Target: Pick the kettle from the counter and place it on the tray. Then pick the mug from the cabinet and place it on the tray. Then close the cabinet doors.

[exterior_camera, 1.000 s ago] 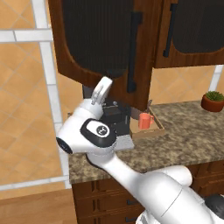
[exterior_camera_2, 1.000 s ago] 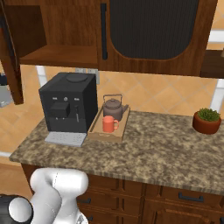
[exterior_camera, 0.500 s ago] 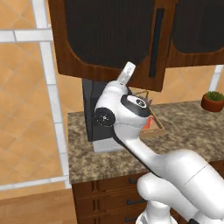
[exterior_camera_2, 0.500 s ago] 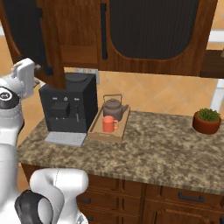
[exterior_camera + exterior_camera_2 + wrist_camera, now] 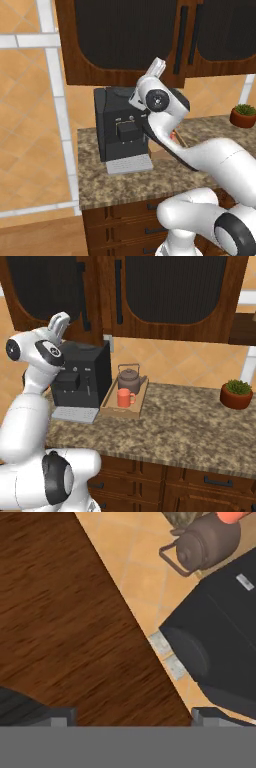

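On the speckled granite counter (image 5: 190, 426), one shallow light-wood tray (image 5: 111, 409) holds one squat metallic kettle (image 5: 129, 379) and one orange-red cylindrical mug (image 5: 124, 398), beside the boxy black coffee machine (image 5: 82, 372). Two dark panelled cabinet doors (image 5: 165, 291) hang above. My hand (image 5: 58, 324) points upward at the lower wooden edge, fingers spread wide, empty.

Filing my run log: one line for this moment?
orange-red mug, brown-grey kettle: on light-wood tray | dark cabinet doors: left ajar, right shut | fingers: open
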Robot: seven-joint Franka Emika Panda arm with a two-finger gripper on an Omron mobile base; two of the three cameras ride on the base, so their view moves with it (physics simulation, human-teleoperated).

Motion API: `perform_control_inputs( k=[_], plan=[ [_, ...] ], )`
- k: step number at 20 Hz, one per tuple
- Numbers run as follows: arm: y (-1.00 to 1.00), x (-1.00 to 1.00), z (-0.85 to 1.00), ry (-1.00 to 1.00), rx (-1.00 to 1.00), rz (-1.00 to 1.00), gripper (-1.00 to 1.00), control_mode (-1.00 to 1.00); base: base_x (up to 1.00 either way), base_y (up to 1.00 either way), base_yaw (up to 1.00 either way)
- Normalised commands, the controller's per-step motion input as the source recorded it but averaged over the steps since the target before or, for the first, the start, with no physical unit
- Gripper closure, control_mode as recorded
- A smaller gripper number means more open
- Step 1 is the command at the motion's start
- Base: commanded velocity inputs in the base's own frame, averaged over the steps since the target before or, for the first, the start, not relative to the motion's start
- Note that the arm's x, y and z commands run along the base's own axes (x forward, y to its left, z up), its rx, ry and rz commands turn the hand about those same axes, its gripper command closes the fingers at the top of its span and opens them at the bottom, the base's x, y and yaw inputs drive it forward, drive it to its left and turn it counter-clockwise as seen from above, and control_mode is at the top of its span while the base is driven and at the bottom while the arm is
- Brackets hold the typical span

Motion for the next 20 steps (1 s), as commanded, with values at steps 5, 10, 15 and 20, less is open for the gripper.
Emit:
perform_control_inputs(
  k=[5,10,15,20],
  plan=[
    [-0.18,0.88,0.0,0.16,0.04,0.13,-1.0,-1.0,0.0,0.0,0.0],
    [-0.12,0.89,0.0,0.18,0.03,0.11,-1.0,-1.0,0.0,0.0,0.0],
    [-0.07,0.85,-0.06,0.19,0.02,0.08,-1.0,-1.0,0.0,0.0,0.0],
    [-0.01,0.61,-0.31,0.12,0.0,0.03,-1.0,-1.0,0.0,0.0,0.0]
  ],
)
